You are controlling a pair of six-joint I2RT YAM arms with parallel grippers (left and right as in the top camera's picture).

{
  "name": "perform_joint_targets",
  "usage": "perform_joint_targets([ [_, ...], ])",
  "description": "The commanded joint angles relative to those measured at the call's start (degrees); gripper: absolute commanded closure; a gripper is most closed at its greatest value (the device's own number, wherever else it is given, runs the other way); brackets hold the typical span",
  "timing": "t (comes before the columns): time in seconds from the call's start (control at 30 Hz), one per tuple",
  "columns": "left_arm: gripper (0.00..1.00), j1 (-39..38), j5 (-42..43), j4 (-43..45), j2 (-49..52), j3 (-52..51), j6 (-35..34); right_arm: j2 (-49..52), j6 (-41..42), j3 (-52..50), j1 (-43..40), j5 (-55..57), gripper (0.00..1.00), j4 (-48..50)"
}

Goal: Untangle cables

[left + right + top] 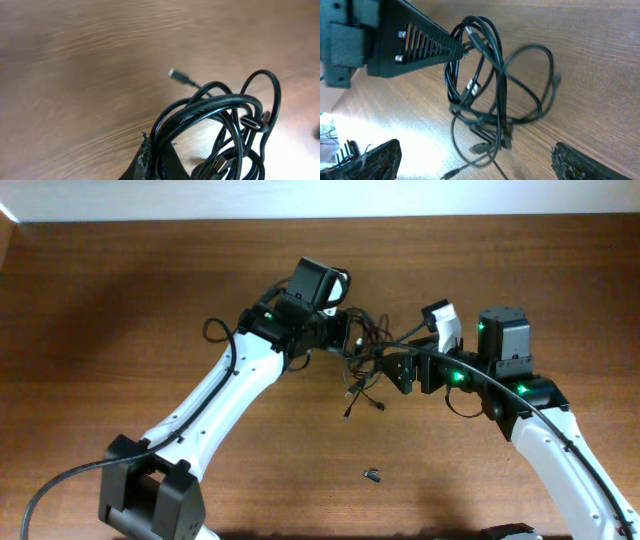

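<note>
Both busy: left gripper (459, 47) pinches cables (497, 100); right gripper (480, 162) gapes wide (close on 1 strand between its jaws; pull gently)

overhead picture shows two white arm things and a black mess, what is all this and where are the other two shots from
Those are two robot arms at a table, each ending in a two-finger gripper. One camera looks down from above; the other two sit on the wrists. The black mess is the cables, thin cords with small plugs. The left gripper is shut on some loops. The right gripper is open beside them, holding nothing. A small dark piece lies apart.
</note>
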Motion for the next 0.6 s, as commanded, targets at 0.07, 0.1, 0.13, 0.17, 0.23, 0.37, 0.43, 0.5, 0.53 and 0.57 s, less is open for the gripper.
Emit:
perform_joint_targets([
  [0.07,1.0,0.3,12.3,0.0,-1.1,0.5,14.8,0.0,-0.4,0.6,0.2,0.8,0.02,0.0],
  [0.1,1.0,0.3,12.3,0.0,-1.1,0.5,14.7,0.0,-0.4,0.6,0.2,0.8,0.01,0.0],
  [0.13,1.0,0.4,12.3,0.1,-1.1,0.5,14.7,0.0,-0.4,0.6,0.2,1.3,0.01,-0.1],
  [0.17,1.0,0.4,12.3,0.1,-1.1,0.5,15.0,0.0,-0.4,0.6,0.2,2.9,0.01,-0.7],
  [0.23,1.0,0.4,12.3,0.1,-1.1,0.5,16.3,0.0,-0.4,0.6,0.2,6.1,0.01,-2.3],
  [0.37,1.0,0.4,6.2,0.1,-1.1,0.5,16.1,0.0,-0.4,0.6,0.2,7.0,0.01,-3.0],
  [0.43,1.0,0.4,5.0,0.1,-1.1,0.5,13.0,0.0,-0.4,0.6,0.2,8.4,0.01,-3.3],
  [0.5,1.0,0.8,4.3,0.2,-1.1,0.5,8.5,0.0,2.1,0.6,0.2,11.6,0.01,-3.5],
  [0.53,1.0,0.7,5.4,0.2,-1.1,0.5,8.0,0.0,2.4,0.6,0.2,12.7,0.01,-3.7],
  [0.57,1.0,0.7,8.1,0.2,-1.1,0.5,8.0,0.0,2.4,0.6,0.2,13.0,0.01,-3.9],
])
